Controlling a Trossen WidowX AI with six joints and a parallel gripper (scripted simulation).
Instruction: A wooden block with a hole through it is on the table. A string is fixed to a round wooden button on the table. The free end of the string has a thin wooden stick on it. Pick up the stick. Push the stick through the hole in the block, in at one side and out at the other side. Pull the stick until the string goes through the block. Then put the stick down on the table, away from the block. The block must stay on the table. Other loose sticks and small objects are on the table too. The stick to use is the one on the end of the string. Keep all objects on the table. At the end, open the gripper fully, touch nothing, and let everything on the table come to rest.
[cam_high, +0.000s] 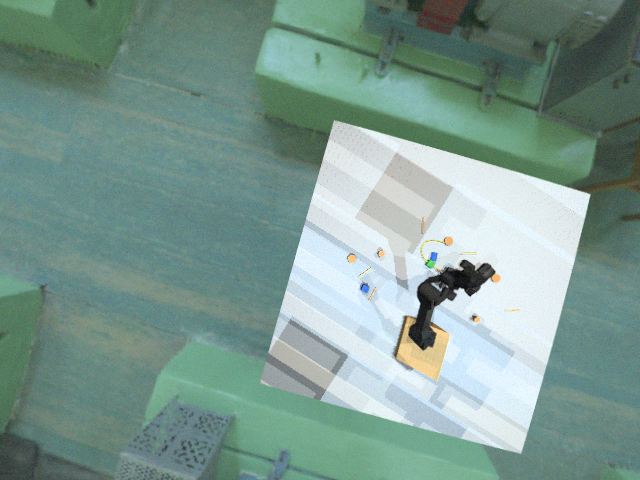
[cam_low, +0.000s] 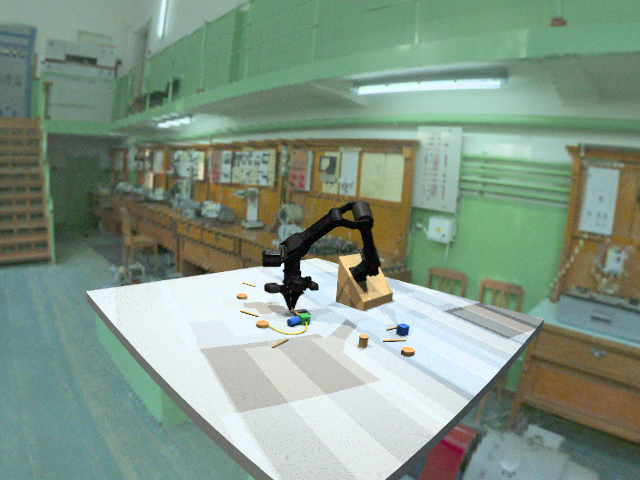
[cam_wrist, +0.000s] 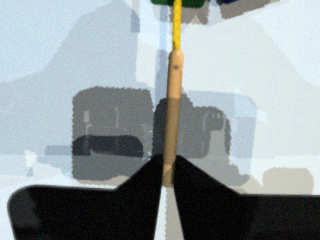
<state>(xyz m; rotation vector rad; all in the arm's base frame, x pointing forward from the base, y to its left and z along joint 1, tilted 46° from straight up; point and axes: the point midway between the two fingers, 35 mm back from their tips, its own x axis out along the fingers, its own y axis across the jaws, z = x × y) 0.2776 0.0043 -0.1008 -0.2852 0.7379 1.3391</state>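
The green block (cam_high: 430, 264) (cam_low: 305, 318) (cam_wrist: 192, 2) stands on the table, cut off at the top edge of the wrist view. The yellow string (cam_high: 421, 249) (cam_low: 289, 333) (cam_wrist: 177, 27) curves from the round button (cam_high: 448, 240) (cam_low: 262, 324) to the block's far side and comes out on the gripper side. The string's stick (cam_wrist: 174, 80) is wholly outside the block, with a short length of string between them. My gripper (cam_low: 291, 308) (cam_wrist: 167, 161) is shut on the stick's end away from the string. The hole itself is hidden.
A blue cylinder (cam_high: 433, 255) (cam_low: 293, 321) lies close beside the block; I cannot tell whether they touch. A blue cube (cam_high: 364, 287) (cam_low: 402, 329), loose sticks, orange discs and a small upright cylinder (cam_high: 381, 253) (cam_low: 363, 340) are farther off. The wooden arm base (cam_high: 423, 356) (cam_low: 379, 297) stands behind.
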